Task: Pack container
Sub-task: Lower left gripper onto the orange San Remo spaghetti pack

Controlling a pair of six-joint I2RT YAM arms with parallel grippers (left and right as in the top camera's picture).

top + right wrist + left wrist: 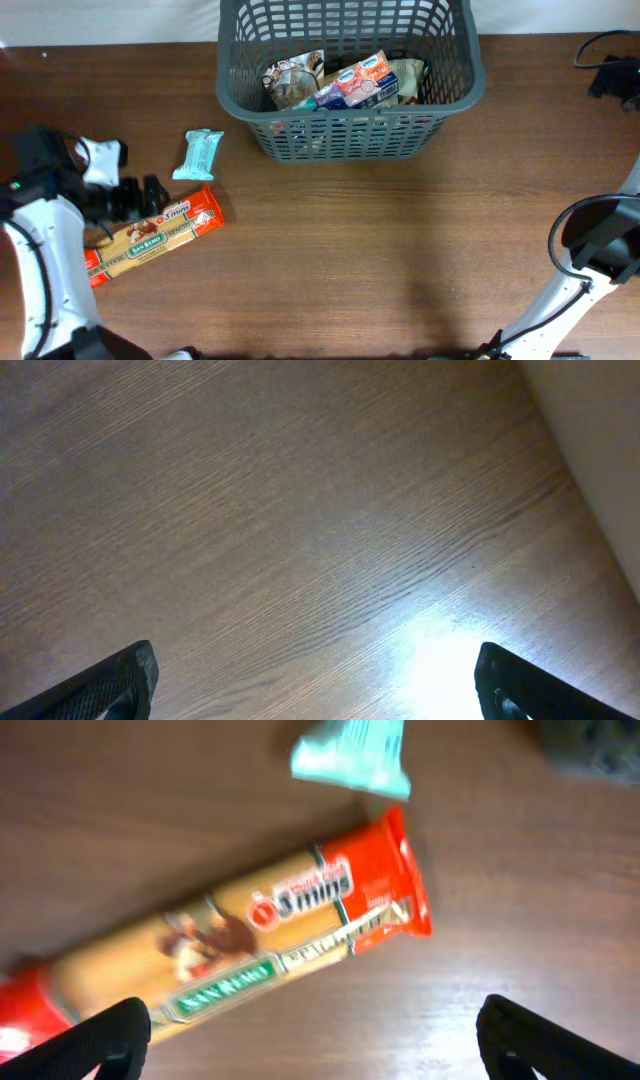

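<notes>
At the top centre of the overhead frame, standing on the wooden desk (pixel 400 260): the dark grey lattice basket (pixel 345 135). Inside it, on the base: a brown snack pack (pixel 292 82) at the left, a pink and blue carton (pixel 360 84) touching it, and a greenish pack (pixel 408 76) at the right.

Left of the basket and apart from it, flat on the desk: a small teal wrapper (pixel 199 154). Just below the wrapper, lying diagonally at the left of the frame: a long red and tan San Remo pasta pack (pixel 150 238).

Above the pasta pack, the left tool (pixel 315 1040), jaws spread wide and gripping nothing. In the left wrist view, black fingertips (pixel 110 1035) at the two lower corners, with the pack and the wrapper beyond them.

At the upper right, the right tool (pixel 315 680), also wide open and empty, over bare desk wood with a bright patch of glare.
</notes>
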